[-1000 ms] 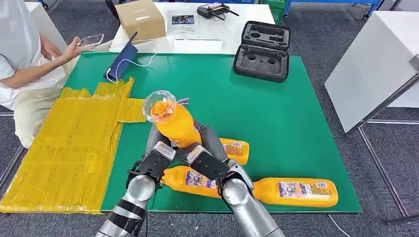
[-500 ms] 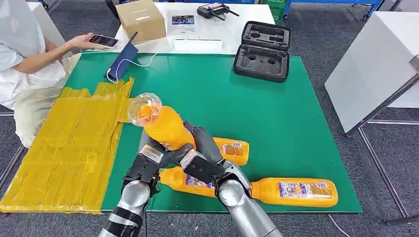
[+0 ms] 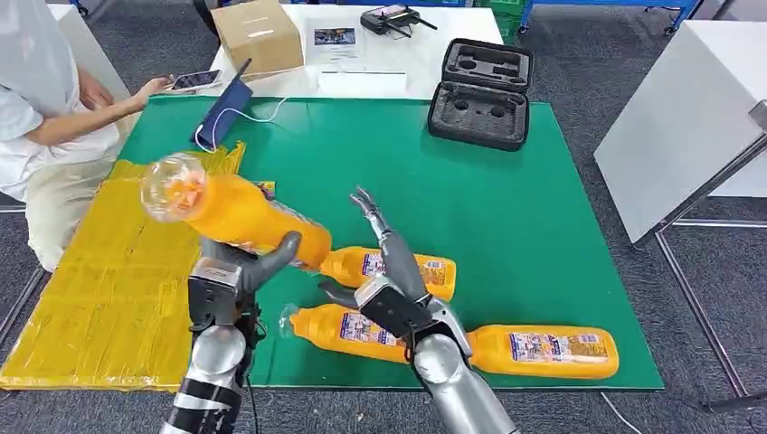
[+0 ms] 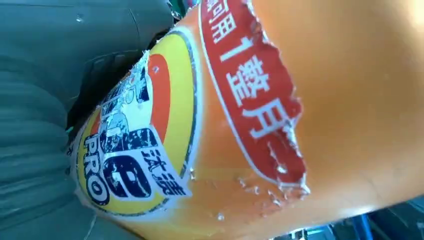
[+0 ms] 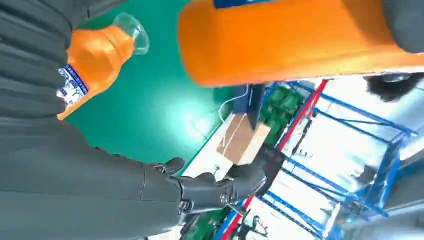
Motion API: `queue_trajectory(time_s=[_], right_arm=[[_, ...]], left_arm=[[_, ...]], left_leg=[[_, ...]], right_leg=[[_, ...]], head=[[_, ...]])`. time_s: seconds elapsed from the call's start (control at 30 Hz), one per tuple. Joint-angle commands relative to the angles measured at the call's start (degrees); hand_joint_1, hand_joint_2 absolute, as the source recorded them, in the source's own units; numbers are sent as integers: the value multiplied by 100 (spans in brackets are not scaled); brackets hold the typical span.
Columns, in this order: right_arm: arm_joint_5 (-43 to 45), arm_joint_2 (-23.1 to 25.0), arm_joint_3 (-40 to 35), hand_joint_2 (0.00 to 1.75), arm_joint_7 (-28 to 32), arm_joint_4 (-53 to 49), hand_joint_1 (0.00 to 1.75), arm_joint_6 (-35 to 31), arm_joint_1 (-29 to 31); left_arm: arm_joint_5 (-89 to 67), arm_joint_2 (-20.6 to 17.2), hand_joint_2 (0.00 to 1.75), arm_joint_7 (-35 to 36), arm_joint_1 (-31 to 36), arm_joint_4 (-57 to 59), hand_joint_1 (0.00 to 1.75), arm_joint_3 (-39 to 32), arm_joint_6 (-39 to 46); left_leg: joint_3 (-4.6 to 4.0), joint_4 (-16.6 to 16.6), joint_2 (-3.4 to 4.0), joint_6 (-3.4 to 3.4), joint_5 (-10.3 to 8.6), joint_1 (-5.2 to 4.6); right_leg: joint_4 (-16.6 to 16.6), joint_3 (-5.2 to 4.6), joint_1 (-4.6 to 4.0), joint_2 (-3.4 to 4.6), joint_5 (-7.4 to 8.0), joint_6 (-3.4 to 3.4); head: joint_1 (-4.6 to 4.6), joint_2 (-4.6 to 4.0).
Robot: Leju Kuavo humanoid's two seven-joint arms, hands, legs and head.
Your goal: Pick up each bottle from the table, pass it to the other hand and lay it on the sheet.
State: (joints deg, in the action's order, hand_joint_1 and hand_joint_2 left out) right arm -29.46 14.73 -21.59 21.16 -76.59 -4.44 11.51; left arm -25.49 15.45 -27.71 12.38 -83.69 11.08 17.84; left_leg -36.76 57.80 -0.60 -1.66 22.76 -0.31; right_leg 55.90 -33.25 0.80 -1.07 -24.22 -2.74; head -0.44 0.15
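Observation:
My left hand (image 3: 233, 271) grips an orange bottle (image 3: 237, 217) with a clear cap, tilted with the cap end up and left, above the edge of the yellow sheet (image 3: 118, 262). The bottle's torn label (image 4: 150, 150) is close up in the left wrist view. My right hand (image 3: 391, 285) is open, fingers spread upward, apart from the held bottle. Three more orange bottles lie on the green mat: one (image 3: 398, 268) behind the right hand, one (image 3: 348, 327) under it and one (image 3: 538, 351) at the front right. The nearest lying bottle (image 5: 95, 60) appears in the right wrist view.
A person sits at the left holding a phone (image 3: 194, 80). A black foam case (image 3: 482, 92) and a blue pouch (image 3: 222, 113) lie at the back of the green mat (image 3: 506, 208), a cardboard box behind it. A white table (image 3: 678, 117) stands on the right.
My right hand has let go of the bottle and opened. My left hand has carried the bottle left toward the yellow sheet, tipping it flatter. The person's phone hand shifted.

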Motion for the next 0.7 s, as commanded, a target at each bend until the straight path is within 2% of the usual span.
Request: queue_trajectory(time_s=[0.03, 0.17, 0.33, 0.37, 0.43, 0.47, 0.5, 0.53, 0.57, 0.67, 0.7], right_arm=[[70, -238, 351, 175, 75, -821, 0, -226, -195], [31, -279, 286, 175, 114, -956, 0, -417, -195], [26, -321, 245, 175, 120, -1055, 0, -444, -223], [3, -355, 183, 175, 174, -1087, 0, -562, -190], [22, -463, 12, 175, 217, -1135, 0, -651, -87], [53, -505, -60, 175, 215, -1150, 0, -692, -35], [101, -571, -175, 175, 238, -1179, 0, -784, 34], [139, -639, -284, 175, 246, -1209, 0, -904, 85], [169, -683, -354, 175, 259, -1223, 0, -970, 114], [169, -683, -354, 175, 259, -1223, 0, -970, 114], [196, -750, -441, 175, 269, -1294, 0, -1003, 120]], left_arm=[[-2059, -543, 175, 489, 663, 7, 175, -805, 1311], [-2760, -716, 175, 882, 1052, 640, 175, -1050, 1584], [-2830, -782, 175, 877, 1234, 1078, 175, -1086, 1622], [-4213, -919, 175, 1322, 1374, 1472, 175, -1028, 2167], [-5423, -1121, 175, 1812, 1698, 2370, 175, -1006, 2216], [-6451, -1279, 175, 2344, 1768, 2542, 175, -1008, 2216], [-6451, -2136, 175, 3740, 2119, 3245, 175, 487, 2216], [-6451, -2827, 175, 5180, 2477, 3395, 175, 2259, 2216], [-6451, -2909, 175, 5608, 2601, 3690, 175, 2780, 2216], [-6451, -2909, 175, 5608, 2601, 3690, 175, 2780, 2216], [-6451, -2847, 175, 5320, 2555, 4155, 175, 2536, 2216]], left_leg=[[15, 2, 4, 12, 8, 6], [24, -1, 2, 14, 7, 5], [16, -5, 3, 8, 2, 4], [25, -3, 3, 11, 6, 5], [30, -5, 1, 13, 7, 6], [22, -8, -9, 9, -1, 1], [36, -9, -10, 15, 3, 5], [29, -10, -5, 12, -1, 1], [7, -2, -33, 10, -7, 3], [16, 4, -21, 16, -2, 11], [16, -4, 44, 21, -6, 10]], right_leg=[[1, 17, -5, 6, -8, 11], [0, 26, -4, 6, -9, 14], [-4, 16, -2, 5, -3, 7], [-4, 27, -4, 6, -7, 10], [-5, 33, -4, 0, -9, 13], [-3, 24, 1, -10, -6, 9], [-6, 39, -3, -7, -10, 14], [-4, 27, 1, -1, -4, 11], [4, 17, -2, -26, -5, 10], [5, 15, -8, -25, -9, 18], [-1, -17, -7, 27, 15, 34]], head=[[0, 0], [-2, 0], [-2, 0], [-2, 0], [-2, 0], [0, 0], [-2, 0], [0, 0], [2, 0], [4, 0], [-2, 0]])
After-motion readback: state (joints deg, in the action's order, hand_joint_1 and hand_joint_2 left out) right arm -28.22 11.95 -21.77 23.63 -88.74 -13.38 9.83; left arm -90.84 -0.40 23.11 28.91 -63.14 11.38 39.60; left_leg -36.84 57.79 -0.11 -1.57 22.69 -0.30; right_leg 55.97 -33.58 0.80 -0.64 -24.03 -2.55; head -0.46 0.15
